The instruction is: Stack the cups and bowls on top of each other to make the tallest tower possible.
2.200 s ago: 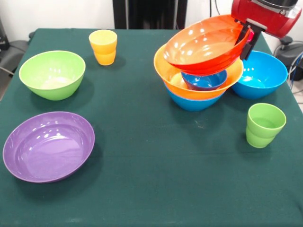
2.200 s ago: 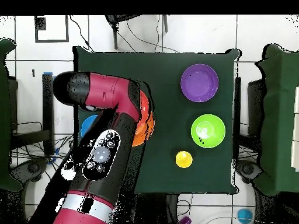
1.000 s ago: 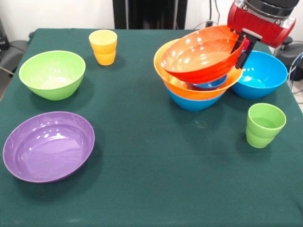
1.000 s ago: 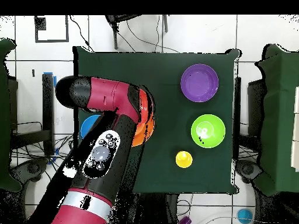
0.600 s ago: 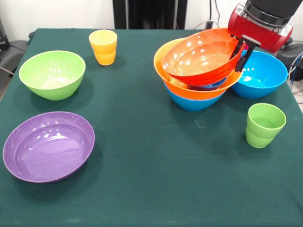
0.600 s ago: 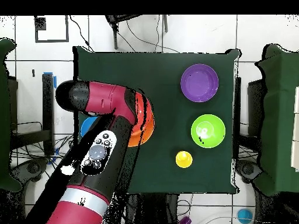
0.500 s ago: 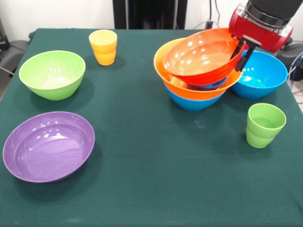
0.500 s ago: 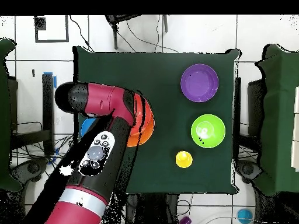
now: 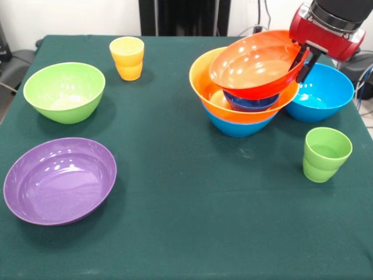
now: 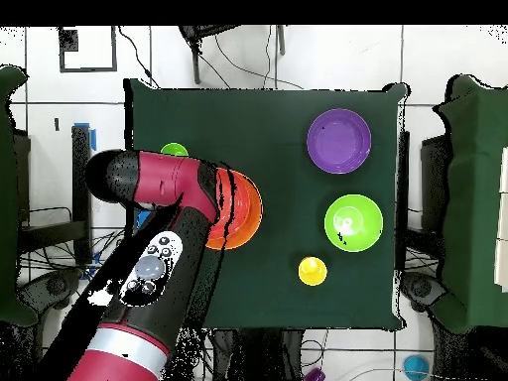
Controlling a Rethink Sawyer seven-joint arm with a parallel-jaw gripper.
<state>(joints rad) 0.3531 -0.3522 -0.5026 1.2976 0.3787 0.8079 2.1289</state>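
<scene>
My gripper (image 9: pixel 302 60) is shut on the right rim of the orange-red bowl (image 9: pixel 253 69) and holds it tilted over the tower. Under it the small blue bowl (image 9: pixel 250 101) sits in the yellow-orange bowl (image 9: pixel 205 87), which sits in a blue bowl (image 9: pixel 236 127). Another blue bowl (image 9: pixel 323 90) stands just right of the pile. The light green cup (image 9: pixel 325 153) stands in front of it. The yellow cup (image 9: pixel 127 57), lime green bowl (image 9: pixel 64 91) and purple bowl (image 9: pixel 58 178) are on the left. The red-pink cup is hidden. In the overhead view the arm (image 10: pixel 169 213) covers the gripper and part of the orange-red bowl (image 10: pixel 241 210).
The table (image 9: pixel 192 204) has a dark green cloth. The overhead view shows the green cup (image 10: pixel 174 152), purple bowl (image 10: pixel 338 141), lime green bowl (image 10: pixel 353 222) and yellow cup (image 10: pixel 312 270) spread over it. Cables and black equipment lie beyond the table's edges.
The orange-red bowl came down onto the pile, then rose a little and shifted right, showing more of the small blue bowl. The arm swung with it. The other things stayed put.
</scene>
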